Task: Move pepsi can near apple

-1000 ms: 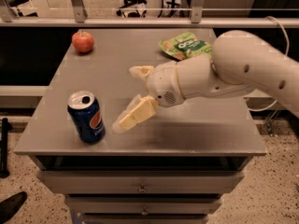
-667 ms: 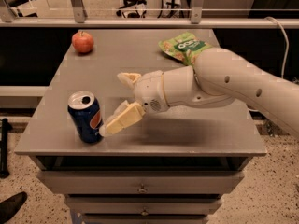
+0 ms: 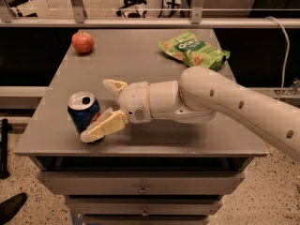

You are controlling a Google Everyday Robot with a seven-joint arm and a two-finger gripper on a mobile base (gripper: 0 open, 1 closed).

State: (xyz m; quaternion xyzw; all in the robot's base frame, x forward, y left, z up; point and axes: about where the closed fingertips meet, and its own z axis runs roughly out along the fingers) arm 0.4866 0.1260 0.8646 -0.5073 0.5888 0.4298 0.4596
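The pepsi can [image 3: 82,110], dark blue with a silver top, stands upright near the front left of the grey table [image 3: 140,69]. My gripper [image 3: 101,109] reaches in from the right on a white arm and is open. Its cream fingers straddle the can's right side: one fingertip [image 3: 112,85] lies behind the can, the other [image 3: 104,127] crosses in front of its lower part. The jaws are spread wider than the can. The red-orange apple [image 3: 83,42] sits at the table's far left corner, well away from the can.
A green snack bag [image 3: 193,50] lies at the table's far right. A railing [image 3: 140,22] runs behind the table. Drawers [image 3: 140,189] sit under the tabletop. A white cable [image 3: 283,46] hangs at the right.
My gripper has moved left toward the can. Its fingers were beside the can and now lie on either side of it. The can and the apple have not moved.
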